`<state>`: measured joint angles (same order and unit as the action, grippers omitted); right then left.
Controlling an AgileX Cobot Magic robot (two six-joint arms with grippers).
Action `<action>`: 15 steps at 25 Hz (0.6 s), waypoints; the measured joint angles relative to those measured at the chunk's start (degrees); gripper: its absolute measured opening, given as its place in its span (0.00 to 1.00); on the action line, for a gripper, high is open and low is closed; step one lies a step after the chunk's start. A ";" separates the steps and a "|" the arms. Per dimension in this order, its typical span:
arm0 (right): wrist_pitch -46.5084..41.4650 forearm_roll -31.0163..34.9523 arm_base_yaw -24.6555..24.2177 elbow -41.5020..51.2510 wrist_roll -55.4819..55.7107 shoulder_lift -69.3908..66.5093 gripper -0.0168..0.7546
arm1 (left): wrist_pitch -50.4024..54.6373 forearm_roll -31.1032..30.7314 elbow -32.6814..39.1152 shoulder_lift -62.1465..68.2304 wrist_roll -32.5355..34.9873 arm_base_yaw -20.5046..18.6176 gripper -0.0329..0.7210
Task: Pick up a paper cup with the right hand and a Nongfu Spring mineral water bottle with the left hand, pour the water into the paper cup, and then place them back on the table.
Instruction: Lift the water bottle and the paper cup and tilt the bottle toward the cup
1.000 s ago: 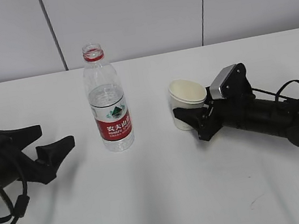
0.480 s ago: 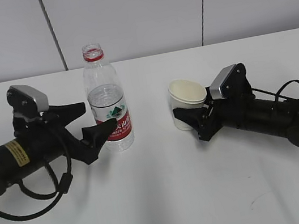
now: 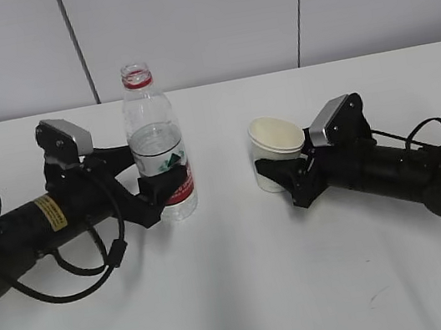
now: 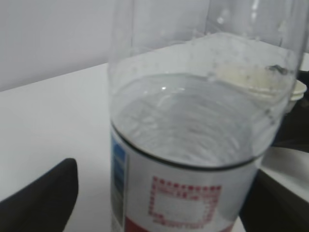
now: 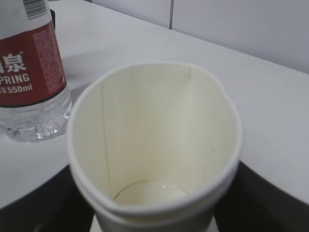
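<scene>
Bottle (image 5: 30,67) label: red, white "PRING", "550ml".

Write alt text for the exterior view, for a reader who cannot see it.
On a white table, the left gripper straddles the labelled middle of an uncapped, partly filled Nongfu Spring mineral water bottle, jaws open on either side. To the right, the right gripper has its jaws around a tilted cream paper cup. Grey wall panels fill the background.
</scene>
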<state>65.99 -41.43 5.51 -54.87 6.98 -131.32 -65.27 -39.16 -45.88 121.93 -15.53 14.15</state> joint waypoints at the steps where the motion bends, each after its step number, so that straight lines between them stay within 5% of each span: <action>1: 0.00 -0.12 0.00 0.00 0.00 0.00 0.65 | 0.00 -0.13 -0.23 0.13 -0.29 0.05 0.84; 15: 0.10 -0.92 0.00 0.00 0.00 0.00 0.65 | 0.11 4.97 -0.71 3.30 -0.88 3.30 0.82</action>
<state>66.09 -42.35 5.51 -54.87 6.98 -131.32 -65.16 -34.19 -46.59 125.23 -16.41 17.45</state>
